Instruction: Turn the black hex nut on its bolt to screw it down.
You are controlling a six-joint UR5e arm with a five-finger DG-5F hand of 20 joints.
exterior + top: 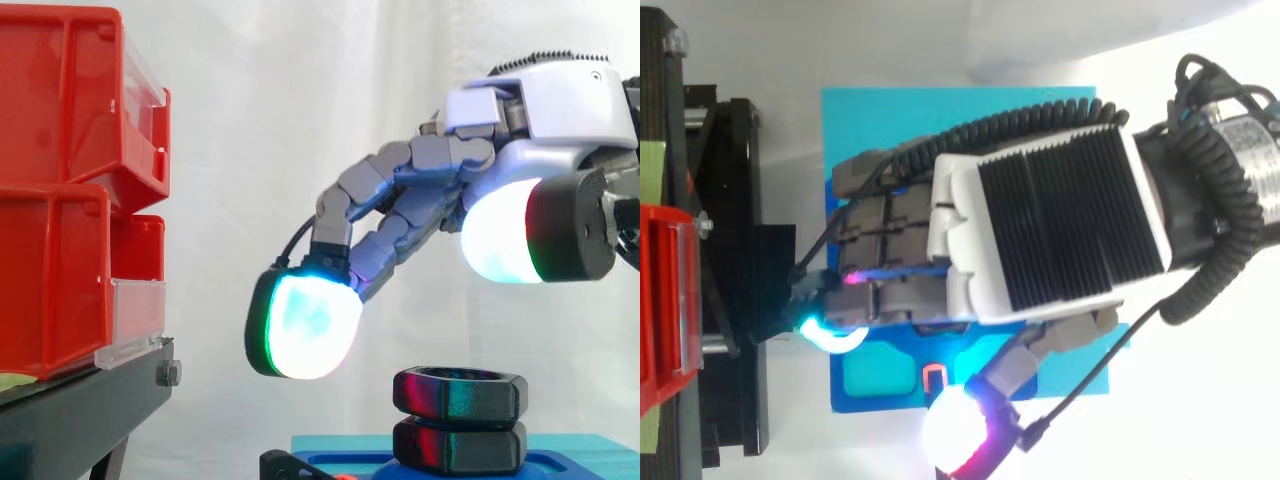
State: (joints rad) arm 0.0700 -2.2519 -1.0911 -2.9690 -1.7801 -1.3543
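The hand [540, 105] wears a glossy white shell [965, 235] over its back, and a black panel [1060, 225] of fine ribs is set into that shell. Grey fingers [400, 185] of blocky links run out from the shell. Two of them end in a thick rounded pad. The one farthest from the shell [305, 325] glows white-cyan with a green rim and black backing. The one just below the shell [495, 235] glows white, edged red and green, on a dark round housing. A thin black wire [295, 245] runs to the far pad.
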